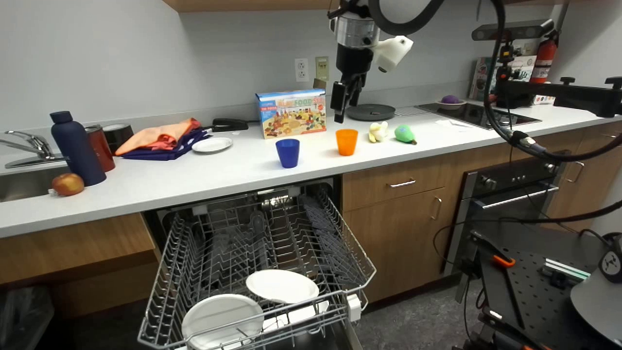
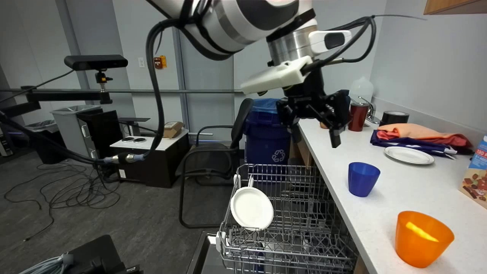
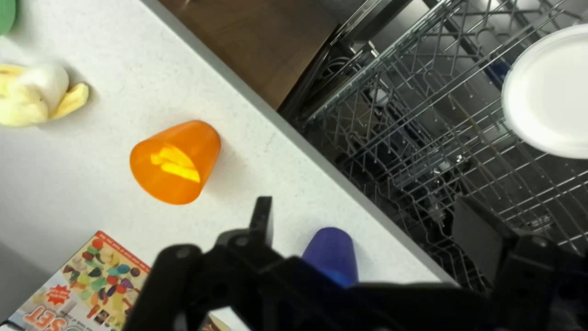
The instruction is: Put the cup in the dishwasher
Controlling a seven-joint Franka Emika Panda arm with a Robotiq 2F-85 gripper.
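The small blue cup [image 1: 288, 153] stands upright on the white counter near its front edge; it also shows there in an exterior view [image 2: 363, 179]. In the wrist view the cup [image 3: 331, 253] appears between the finger lines, its rim partly hidden by the gripper body. My gripper [image 1: 346, 108] is in the air well above the counter, apart from the cup. Its fingers are wide apart with nothing between them, seen also in an exterior view [image 2: 315, 140] and the wrist view [image 3: 367, 214]. The dishwasher's grey wire rack [image 1: 291, 238] is pulled out below the counter; it also shows in an exterior view [image 2: 293, 201].
An orange cup [image 1: 346, 142] stands near the blue cup. A play food box [image 1: 294, 114], small plate [image 1: 212, 145], cloths [image 1: 160, 138], and dark blue bottle [image 1: 77, 148] are on the counter. White plates [image 1: 282, 286] sit in the rack's front.
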